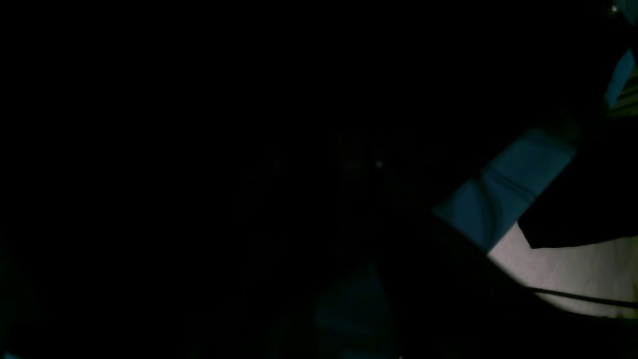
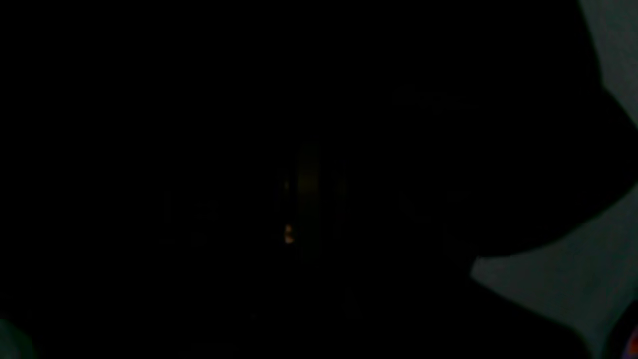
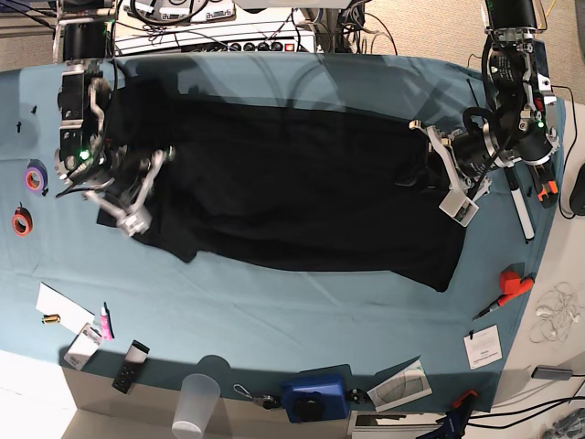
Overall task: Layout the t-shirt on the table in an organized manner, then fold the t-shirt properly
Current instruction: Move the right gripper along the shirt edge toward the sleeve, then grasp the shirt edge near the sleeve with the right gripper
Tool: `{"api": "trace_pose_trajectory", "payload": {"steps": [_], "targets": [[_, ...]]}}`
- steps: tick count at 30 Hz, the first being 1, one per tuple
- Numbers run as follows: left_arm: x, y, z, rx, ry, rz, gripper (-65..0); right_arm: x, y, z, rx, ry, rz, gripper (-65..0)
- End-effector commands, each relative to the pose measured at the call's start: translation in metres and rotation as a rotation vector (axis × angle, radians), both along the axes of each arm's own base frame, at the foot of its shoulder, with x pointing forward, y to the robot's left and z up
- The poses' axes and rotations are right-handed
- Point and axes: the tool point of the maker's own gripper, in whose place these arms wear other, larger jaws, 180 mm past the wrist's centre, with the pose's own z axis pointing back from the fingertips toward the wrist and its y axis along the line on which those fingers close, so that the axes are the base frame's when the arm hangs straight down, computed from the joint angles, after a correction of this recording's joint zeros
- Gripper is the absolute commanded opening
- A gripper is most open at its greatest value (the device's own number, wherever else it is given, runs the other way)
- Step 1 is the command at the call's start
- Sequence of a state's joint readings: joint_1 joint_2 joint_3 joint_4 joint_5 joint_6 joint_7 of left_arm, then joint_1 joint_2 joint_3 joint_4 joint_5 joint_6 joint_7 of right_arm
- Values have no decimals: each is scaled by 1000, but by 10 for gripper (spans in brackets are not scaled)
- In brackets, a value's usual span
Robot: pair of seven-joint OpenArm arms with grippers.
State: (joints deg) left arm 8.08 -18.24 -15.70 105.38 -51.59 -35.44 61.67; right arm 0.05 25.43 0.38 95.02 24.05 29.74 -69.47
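The black t-shirt lies spread wide across the teal table, its printed side hidden. My left gripper is at the shirt's right end, where the cloth puckers toward its white fingers; it looks shut on the fabric. At the shirt's left edge, my right gripper sits with its fingers close together on the cloth. Both wrist views are almost black, covered by dark cloth. The left wrist view shows only a strip of table.
Purple tape and orange tape lie at the left edge. A clear cup and a blue device stand along the front edge. A red tool and a white marker lie at the right.
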Motion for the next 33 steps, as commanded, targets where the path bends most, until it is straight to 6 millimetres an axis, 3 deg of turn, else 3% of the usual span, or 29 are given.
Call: {"api": "trace_pose_trajectory", "payload": {"steps": [1,4,8,11,16,19,22,25,29,33], "targets": [[6,0,13,-20,-47,1,-512,6,-7,11,-21,-23,1,-569],[6,0,13,-21,-47,2,-512,7,-6,12,-14,-31,2,-453],[6,-1,14,-21,-47,1,-512,14,5,22,76,-60,-22,-451],[6,0,13,-20,-47,1,-512,24,6,46,94,-148,-10,-451],[6,0,13,-20,-47,1,-512,41,-3,105,87,-360,-26,-451],[6,-1,13,-20,-47,1,-512,44,-18,123,71,-424,-70,-451],[6,-1,13,-21,-47,1,-512,46,-43,120,35,-448,-176,-451],[6,-1,13,-19,-49,-3,-512,45,-63,99,6,-397,-244,-446],[6,-1,14,-20,-51,-5,-512,38,-78,64,33,-306,-297,-375],[6,-1,14,-20,-51,-4,-512,45,-82,56,76,-343,-315,-375]]}}
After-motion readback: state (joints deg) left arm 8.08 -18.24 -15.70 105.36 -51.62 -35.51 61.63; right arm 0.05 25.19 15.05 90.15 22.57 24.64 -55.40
